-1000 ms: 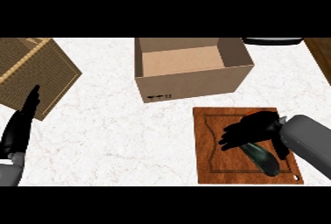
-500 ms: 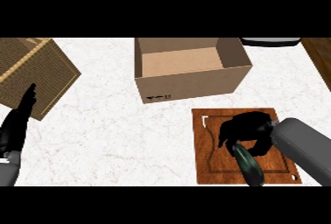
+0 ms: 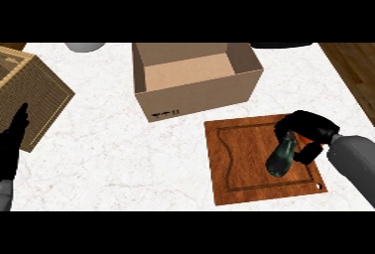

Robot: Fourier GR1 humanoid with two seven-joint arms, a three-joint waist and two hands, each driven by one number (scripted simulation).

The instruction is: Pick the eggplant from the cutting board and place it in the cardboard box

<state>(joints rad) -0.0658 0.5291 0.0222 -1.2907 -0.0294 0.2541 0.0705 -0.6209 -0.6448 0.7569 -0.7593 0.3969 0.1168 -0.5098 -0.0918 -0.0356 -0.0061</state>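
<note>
Right black hand (image 3: pixel 309 130) curled round dark green glossy eggplant (image 3: pixel 282 156) above brown wooden cutting board (image 3: pixel 242 163); left black hand (image 3: pixel 13 144) open, resting.

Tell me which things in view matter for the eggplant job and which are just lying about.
Job:
eggplant, held in the right hand
cutting board
cardboard box, open on top

Lying about:
woven crate
grey object and dark object, far edge
left hand, resting open

Dark green eggplant (image 3: pixel 282 158), reddish-brown wood-grain cutting board (image 3: pixel 242 163), tan cardboard box (image 3: pixel 196 99); white marbled counter (image 3: pixel 132 154), black hands
</note>
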